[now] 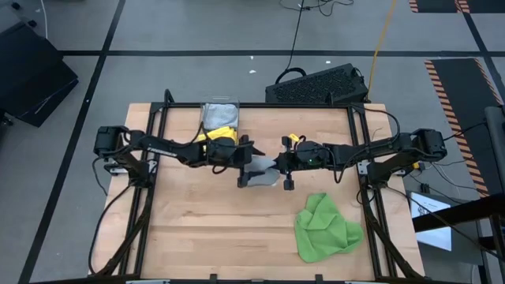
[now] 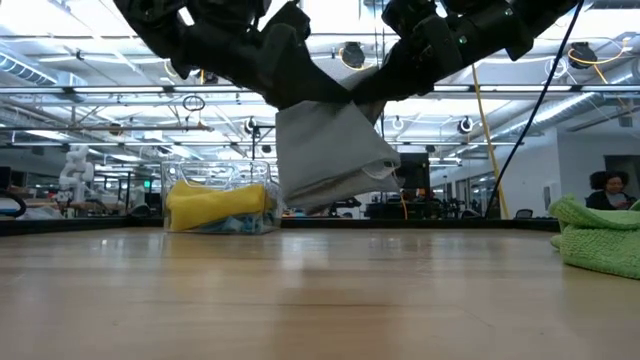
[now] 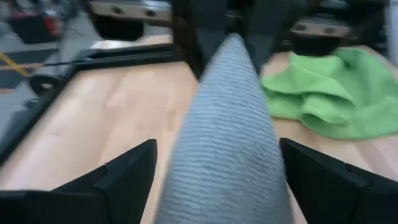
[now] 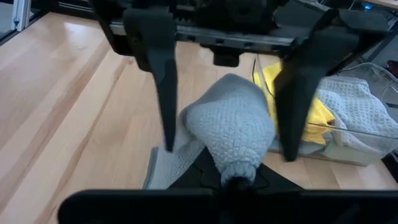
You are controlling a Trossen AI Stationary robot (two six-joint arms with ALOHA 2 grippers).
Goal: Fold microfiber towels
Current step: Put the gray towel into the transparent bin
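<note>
One grey towel (image 1: 260, 172) hangs in the air over the middle of the desk (image 1: 205, 229), pinched at one end by the right tool (image 1: 282, 163), whose fingers are clamped together on it, while the left tool (image 1: 244, 162) stands wide apart around the cloth without gripping. Soft, light and floppy, it looks best taken by corners or an edge. Only the low view shows it clear of the wood; the high view adds the green towel (image 1: 326, 227) lying near the right side and the bin (image 1: 219, 116) holding a yellow towel (image 1: 219, 135).

Grey tiled floor (image 1: 197, 31) with black lines, hazard-striped tape (image 1: 458, 87), bright ceiling lights (image 2: 90, 40), seated person (image 2: 610, 190)
</note>
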